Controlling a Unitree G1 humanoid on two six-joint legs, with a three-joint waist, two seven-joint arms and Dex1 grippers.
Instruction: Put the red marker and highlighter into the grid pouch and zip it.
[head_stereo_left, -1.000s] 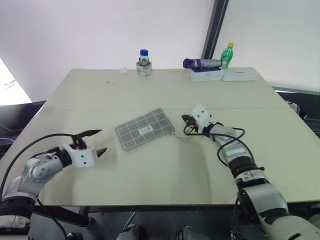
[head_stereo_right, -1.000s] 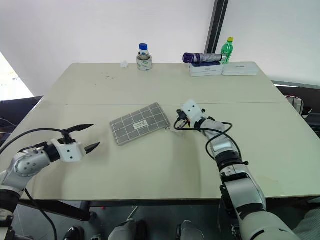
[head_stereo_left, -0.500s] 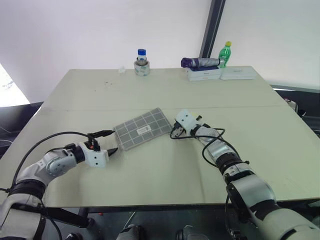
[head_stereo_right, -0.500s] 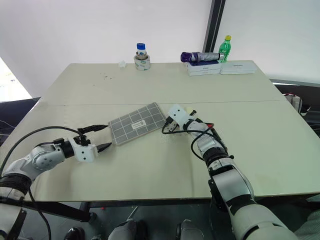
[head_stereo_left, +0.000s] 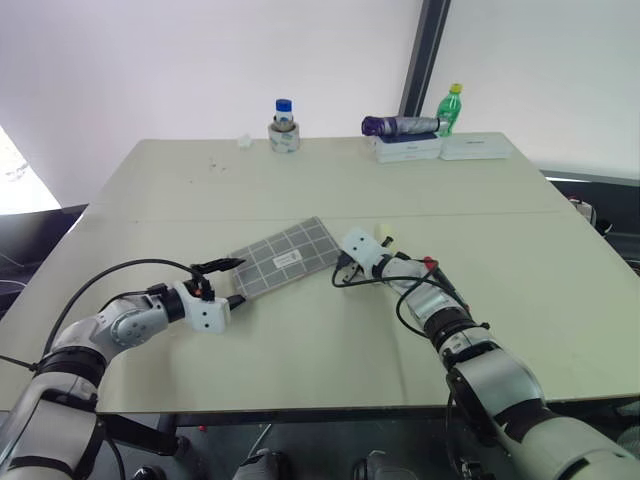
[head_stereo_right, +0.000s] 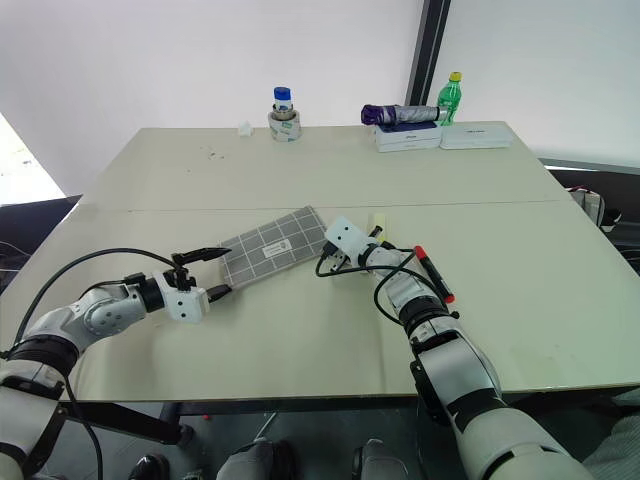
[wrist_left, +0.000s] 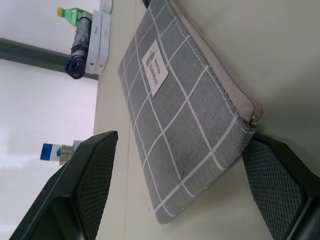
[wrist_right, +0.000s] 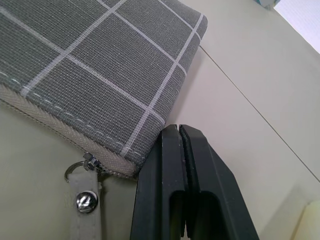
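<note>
The grid pouch (head_stereo_right: 268, 246) is laid flat, zipper closed. The highlighter (head_stereo_right: 379, 223) is seen just beyond its pull end; the red marker (head_stereo_right: 434, 274) farther out.

Grey white-gridded pouch (head_stereo_left: 284, 259); red-and-black marker (head_stereo_right: 434, 274).

grid pouch (head_stereo_right: 268, 246) flat mid-table between both grippers, left gripper (head_stereo_right: 212, 272) spread wide at its near-left corner, right gripper (head_stereo_right: 322, 264) at its right end, red marker (head_stereo_right: 434, 274) lying just beyond.
</note>
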